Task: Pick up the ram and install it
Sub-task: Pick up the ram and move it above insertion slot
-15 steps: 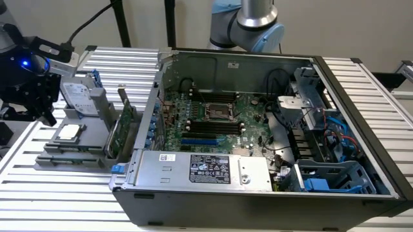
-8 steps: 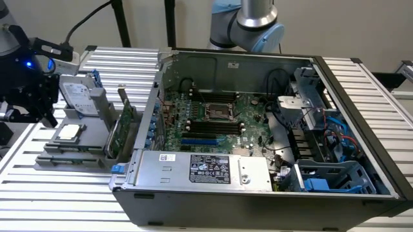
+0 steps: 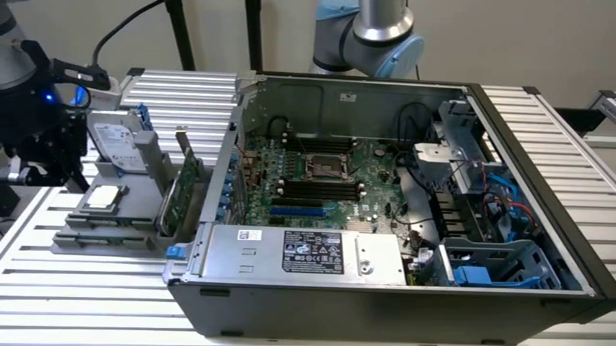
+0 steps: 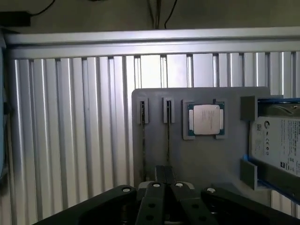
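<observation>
The gripper [image 4: 166,174], cut off by the frame, hovers near two faint, edge-on ram sticks [image 4: 168,140] and one processor [image 4: 206,118]. Its fingers are together.

Silver tubular arm [image 3: 379,25] with pale blue joint caps [image 3: 405,54]; matte black pincer [image 4: 165,174], four silver screw heads [image 4: 125,190] across its body, small blue indicator light [image 3: 45,94].
</observation>
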`<action>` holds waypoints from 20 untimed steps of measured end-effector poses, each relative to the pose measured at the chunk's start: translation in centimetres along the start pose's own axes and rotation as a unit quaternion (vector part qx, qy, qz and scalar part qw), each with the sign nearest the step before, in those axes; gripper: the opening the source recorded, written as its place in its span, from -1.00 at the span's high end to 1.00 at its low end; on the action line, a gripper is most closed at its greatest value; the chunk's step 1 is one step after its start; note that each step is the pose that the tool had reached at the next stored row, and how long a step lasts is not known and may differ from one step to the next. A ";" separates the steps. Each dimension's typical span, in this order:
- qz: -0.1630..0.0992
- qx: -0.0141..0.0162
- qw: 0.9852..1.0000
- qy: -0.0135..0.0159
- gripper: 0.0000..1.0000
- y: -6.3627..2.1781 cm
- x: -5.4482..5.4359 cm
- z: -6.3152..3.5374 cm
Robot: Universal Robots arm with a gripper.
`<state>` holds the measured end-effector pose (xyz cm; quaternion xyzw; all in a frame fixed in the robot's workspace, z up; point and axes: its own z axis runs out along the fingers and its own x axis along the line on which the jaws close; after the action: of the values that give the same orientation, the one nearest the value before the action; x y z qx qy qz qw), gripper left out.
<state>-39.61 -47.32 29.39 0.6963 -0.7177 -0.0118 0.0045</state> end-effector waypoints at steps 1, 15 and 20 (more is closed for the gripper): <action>-0.004 0.001 1.000 0.000 1.00 0.00 0.0 0.09; -0.011 0.003 1.000 0.000 -1.00 -0.68 1.0 1.45; -0.012 0.003 1.000 0.000 -1.00 -0.73 1.1 2.34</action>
<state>-38.97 -48.45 27.02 0.7046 -0.7095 -0.0102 0.0023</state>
